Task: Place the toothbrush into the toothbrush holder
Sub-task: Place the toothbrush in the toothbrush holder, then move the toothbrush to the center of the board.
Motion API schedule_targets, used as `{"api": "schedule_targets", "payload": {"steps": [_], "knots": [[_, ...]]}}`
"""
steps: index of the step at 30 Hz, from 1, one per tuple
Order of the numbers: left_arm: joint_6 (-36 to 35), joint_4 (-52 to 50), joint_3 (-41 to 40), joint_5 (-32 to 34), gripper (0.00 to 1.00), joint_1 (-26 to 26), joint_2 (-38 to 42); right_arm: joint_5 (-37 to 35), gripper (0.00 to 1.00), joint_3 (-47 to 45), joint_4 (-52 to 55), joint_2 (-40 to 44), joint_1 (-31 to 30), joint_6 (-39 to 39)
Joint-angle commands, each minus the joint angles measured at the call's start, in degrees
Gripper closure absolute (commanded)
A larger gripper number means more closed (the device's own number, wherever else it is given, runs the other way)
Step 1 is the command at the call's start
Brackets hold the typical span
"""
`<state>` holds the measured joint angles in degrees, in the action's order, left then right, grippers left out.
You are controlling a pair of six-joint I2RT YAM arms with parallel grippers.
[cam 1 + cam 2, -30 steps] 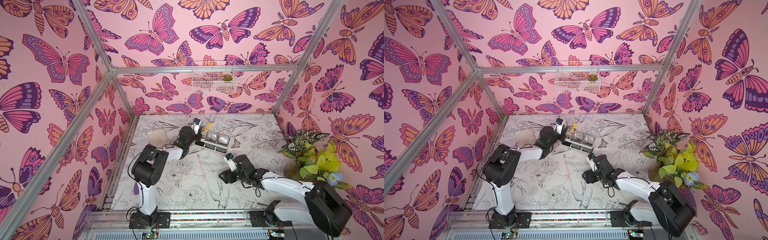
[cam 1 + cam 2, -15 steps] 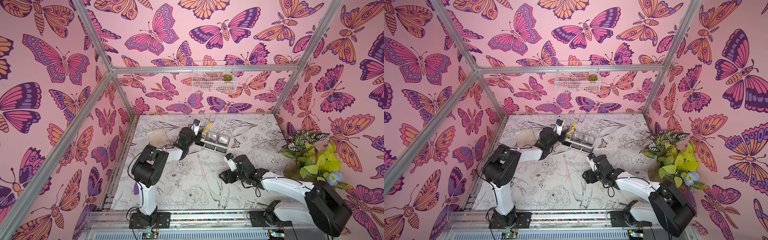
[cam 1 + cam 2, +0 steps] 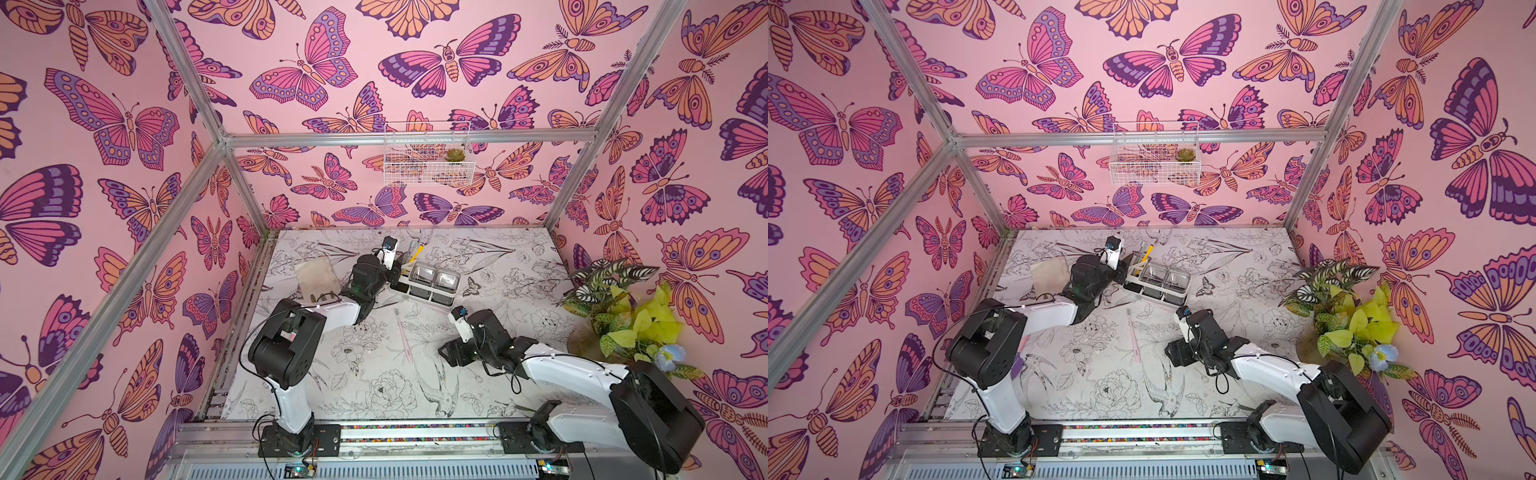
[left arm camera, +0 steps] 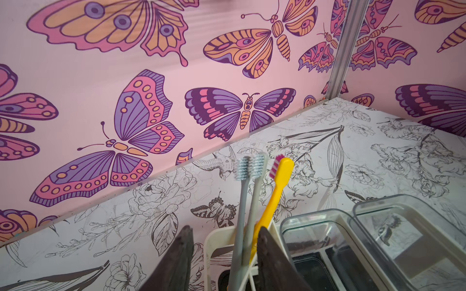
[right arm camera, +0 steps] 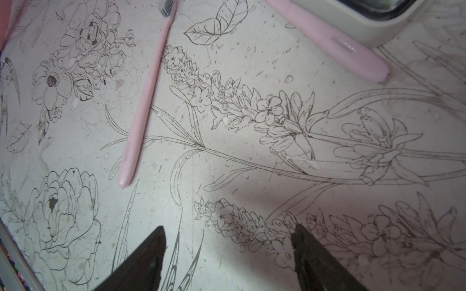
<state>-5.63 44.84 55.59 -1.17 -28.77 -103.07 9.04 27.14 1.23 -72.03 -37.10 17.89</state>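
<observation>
**Grey brushes slotted, pink one flat on the surface**

At 12 o'clock on the flower-printed surface (image 3: 340, 374): white rectangular plastic toothbrush holder (image 3: 419, 297), slot section at its 9 o'clock end, two clear-grey square cups (image 3: 424, 273) toward 3 o'clock. Standing in the slots, heads up and leaning: two slim grey toothbrushes (image 4: 241, 201) and a yellow toothbrush with pink bristles (image 4: 276, 191).

Left end effector (image 4: 224, 229) at that slot end, fingers spread, grey handles in the gap. Clear space on one side; cannot tell about contact with the other finger.

Near the middle of the surface, at the holder's 6 o'clock: slim pink toothbrush (image 3: 404, 334), lying flat, head toward 12 o'clock and near the holder.

Right end effector (image 5: 229, 226) at about 4 o'clock from that brush, low over the surface, fingers spread wide, pinching nothing.

Seen from the right wrist only — a thicker pink handle (image 5: 327, 42), lying just beside a corner of the holder.

Leafy plant (image 3: 615, 307) at the 3 o'clock edge; white wire basket (image 3: 428, 162) high on the 12 o'clock wall.
</observation>
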Motion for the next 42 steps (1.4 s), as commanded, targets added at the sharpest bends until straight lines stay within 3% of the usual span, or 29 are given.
{"api": "schedule_targets", "payload": {"steps": [1, 7, 12, 16, 26, 33, 42], "knots": [[-1.3, 1.4, -1.7, 1.9, 0.56, -1.0, 3.1, -1.1, 0.19, 0.0, 0.0, 1.4, 0.3, -0.6], [0.3, -1.5, -5.5, 6.3, 0.56, -3.3, 9.6, -2.3, 0.18, 0.1, 0.4, 1.2, 0.8, 0.2], [6.0, -8.0, -10.7, 4.8, 0.54, -4.2, 19.0, -2.6, 0.18, -0.4, -0.8, 0.7, 0.9, 0.3], [12.2, -18.1, -13.4, 2.1, 0.54, -4.5, 26.7, -2.9, 0.18, 2.3, 4.0, 1.0, 1.5, 1.3], [18.5, -21.0, -29.6, 0.7, 0.53, -5.1, 42.6, -6.6, 0.18, 11.2, 16.3, 3.8, 1.5, 0.7], [20.1, -23.2, -34.7, -1.9, 0.52, -5.4, 48.1, -10.9, 0.20, 19.3, 19.8, -3.2, 1.4, -2.8], [21.7, -25.1, -36.2, 0.3, 0.52, -6.1, 50.5, -13.1, 0.22, 29.5, 24.9, -17.5, 2.2, -6.9]]}}
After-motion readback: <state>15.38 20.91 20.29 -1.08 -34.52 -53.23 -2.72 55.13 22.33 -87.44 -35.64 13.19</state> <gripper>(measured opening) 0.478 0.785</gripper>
